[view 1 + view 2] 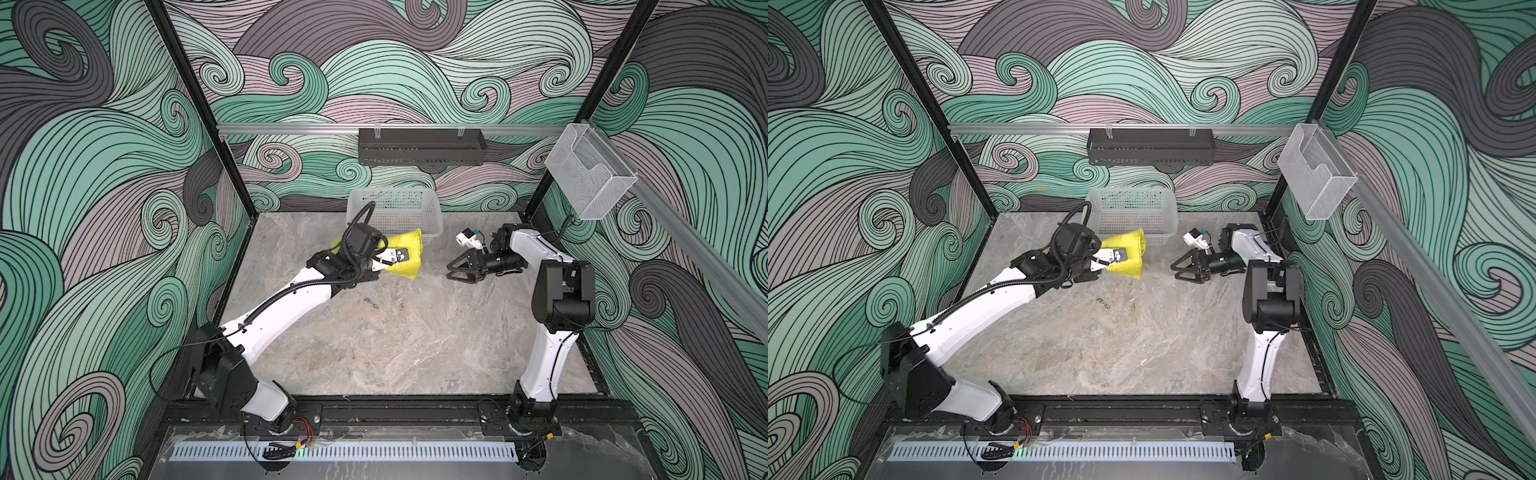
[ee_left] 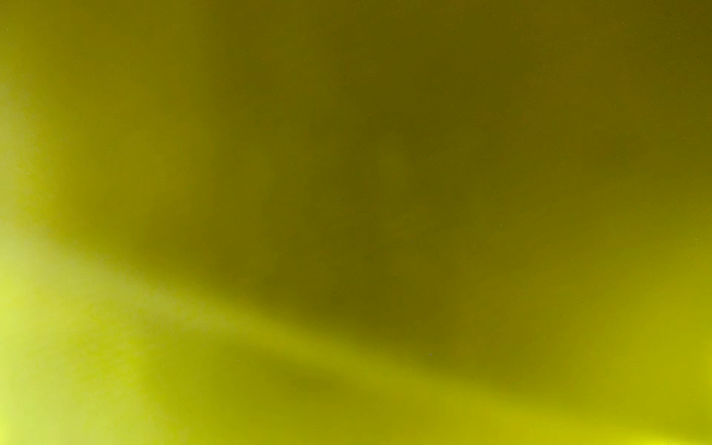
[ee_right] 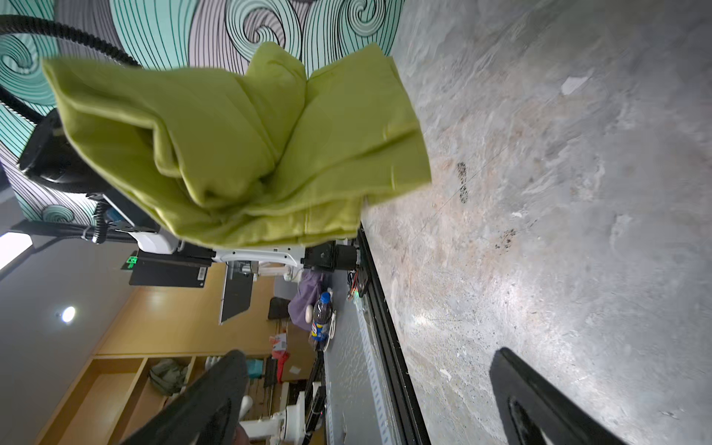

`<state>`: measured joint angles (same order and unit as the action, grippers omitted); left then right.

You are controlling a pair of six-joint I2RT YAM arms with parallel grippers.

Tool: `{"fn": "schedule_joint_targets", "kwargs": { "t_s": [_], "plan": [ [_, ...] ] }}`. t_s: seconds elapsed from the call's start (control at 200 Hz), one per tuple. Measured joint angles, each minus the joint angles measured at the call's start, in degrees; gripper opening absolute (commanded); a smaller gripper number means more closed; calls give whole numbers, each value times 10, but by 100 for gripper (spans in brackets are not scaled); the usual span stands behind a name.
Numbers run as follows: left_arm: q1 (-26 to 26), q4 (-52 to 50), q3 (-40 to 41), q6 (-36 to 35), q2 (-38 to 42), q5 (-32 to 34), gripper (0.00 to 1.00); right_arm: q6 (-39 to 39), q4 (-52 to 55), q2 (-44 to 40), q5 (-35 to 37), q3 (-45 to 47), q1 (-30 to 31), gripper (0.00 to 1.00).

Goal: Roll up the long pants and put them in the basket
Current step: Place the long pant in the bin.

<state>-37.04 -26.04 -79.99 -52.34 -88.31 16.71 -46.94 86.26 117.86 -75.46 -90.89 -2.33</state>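
Note:
The long pants (image 1: 409, 249) (image 1: 1130, 252) are bundled into a compact yellow-green roll, held just in front of the white basket (image 1: 395, 208). My left gripper (image 1: 398, 258) (image 1: 1115, 257) is shut on the roll from the left, its wrist camera showing over the top. In the left wrist view yellow-green fabric (image 2: 346, 231) fills the frame and hides the jaws. The right wrist view shows the pants (image 3: 250, 146) hanging above the table, folded layers facing me. My right gripper (image 1: 455, 266) (image 1: 1177, 268) (image 3: 370, 358) stands open and empty, to the right of the roll and apart from it.
The white basket (image 1: 1129, 208) stands at the back of the marble table (image 1: 395, 332). A black tray (image 1: 422, 145) hangs on the back wall rail. A clear wire holder (image 1: 590, 170) hangs on the right rail. Dark specks (image 1: 374, 303) mark the table's middle.

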Motion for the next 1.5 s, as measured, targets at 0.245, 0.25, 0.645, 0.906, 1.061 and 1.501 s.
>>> {"fn": "schedule_joint_targets", "kwargs": {
  "t_s": [0.245, 0.25, 0.645, 0.906, 1.061, 1.501],
  "plan": [
    [21, 134, -170, -49, -205, 7, 0, -2, -2, 79, -16, -12, -5, 99],
    [22, 136, -176, -50, -212, 6, 0, -2, -2, 81, -16, -12, -5, 99],
    [91, 189, -501, -132, -522, -16, 0, -4, -2, 102, -6, -29, -4, 99],
    [142, 247, -536, -149, -614, -60, 0, -3, -2, 136, 1, -41, -5, 99],
    [155, 229, -536, -136, -648, -111, 0, 1, -2, 147, 9, -42, -5, 99],
    [163, 55, -634, -112, -668, -301, 74, 5, -2, 162, 16, -62, -5, 99]
  ]
}}
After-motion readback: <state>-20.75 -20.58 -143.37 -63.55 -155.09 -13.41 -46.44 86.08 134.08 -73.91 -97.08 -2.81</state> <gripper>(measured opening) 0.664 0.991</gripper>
